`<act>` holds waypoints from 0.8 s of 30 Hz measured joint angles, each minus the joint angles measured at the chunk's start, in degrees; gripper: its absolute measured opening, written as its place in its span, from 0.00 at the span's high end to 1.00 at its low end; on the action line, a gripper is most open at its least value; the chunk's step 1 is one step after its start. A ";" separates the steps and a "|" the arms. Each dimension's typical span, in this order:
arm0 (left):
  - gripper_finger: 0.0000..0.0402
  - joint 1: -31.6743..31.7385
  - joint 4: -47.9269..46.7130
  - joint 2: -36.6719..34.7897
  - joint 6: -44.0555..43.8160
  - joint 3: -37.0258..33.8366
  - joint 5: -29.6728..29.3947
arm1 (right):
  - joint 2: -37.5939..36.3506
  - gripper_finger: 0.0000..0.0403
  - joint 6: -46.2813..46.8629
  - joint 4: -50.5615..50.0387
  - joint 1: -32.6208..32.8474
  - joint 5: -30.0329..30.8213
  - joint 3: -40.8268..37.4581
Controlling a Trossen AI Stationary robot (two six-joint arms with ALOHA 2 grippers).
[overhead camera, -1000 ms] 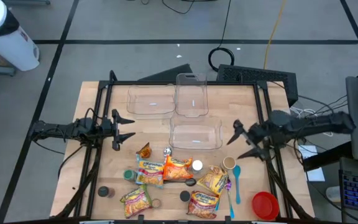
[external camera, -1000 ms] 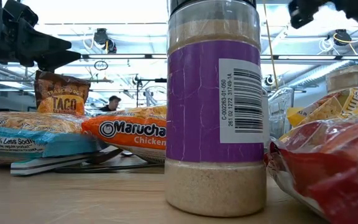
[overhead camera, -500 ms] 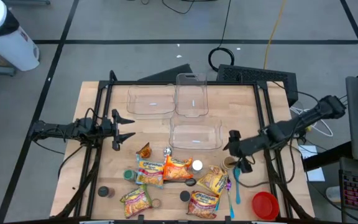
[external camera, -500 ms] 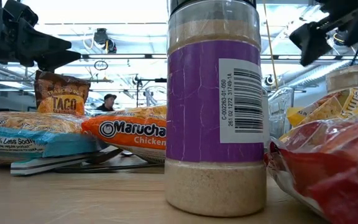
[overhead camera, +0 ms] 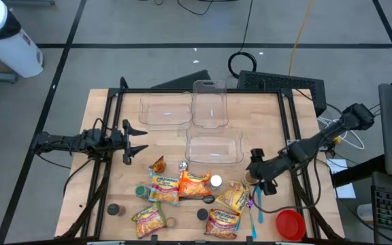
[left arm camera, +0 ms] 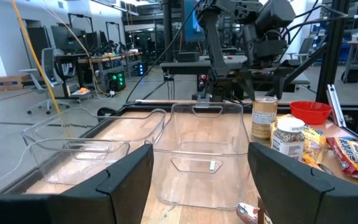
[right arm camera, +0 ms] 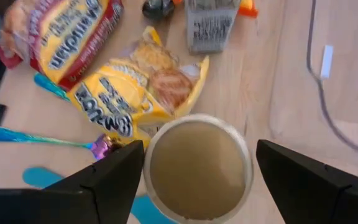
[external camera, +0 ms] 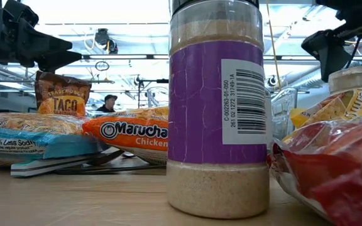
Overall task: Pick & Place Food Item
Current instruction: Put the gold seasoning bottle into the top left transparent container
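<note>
A jar with a tan lid [right arm camera: 197, 171] stands upright on the table near its right side, next to a yellow snack packet [right arm camera: 126, 99]; it also shows in the high view [overhead camera: 250, 179]. My right gripper [right arm camera: 197, 155] is open and points down over the jar, one finger on either side of the lid, and I see no touch. In the low view my right gripper [external camera: 332, 50] hangs just above the lid [external camera: 357, 76]. My left gripper [overhead camera: 138, 141] waits open and empty over the table's left side.
Three clear containers [overhead camera: 214, 146] [overhead camera: 165, 109] [overhead camera: 209, 102] stand in the far half of the table. Ramen packets [overhead camera: 194, 185], a taco packet [overhead camera: 158, 165], small spice jars [overhead camera: 216, 181], a blue spoon [overhead camera: 260, 197] and a red bowl [overhead camera: 290, 223] crowd the near half.
My right gripper has gone toward the table's near edge and down, from beside the nearest clear container to just over the tan-lidded jar, and has tipped to point downward. It has stayed open. Nothing on the table has moved.
</note>
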 joint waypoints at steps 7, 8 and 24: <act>0.33 0.00 0.00 0.00 -0.01 0.01 0.00 | 2.76 0.25 0.20 -1.60 0.58 -0.17 0.00; 0.32 -0.01 -0.01 0.00 -0.01 0.00 -0.01 | 3.02 0.25 0.18 -1.58 0.59 -0.18 0.00; 0.32 -0.02 -0.02 0.00 -0.02 0.00 -0.02 | 2.50 0.33 0.26 -1.75 0.59 -0.35 -0.02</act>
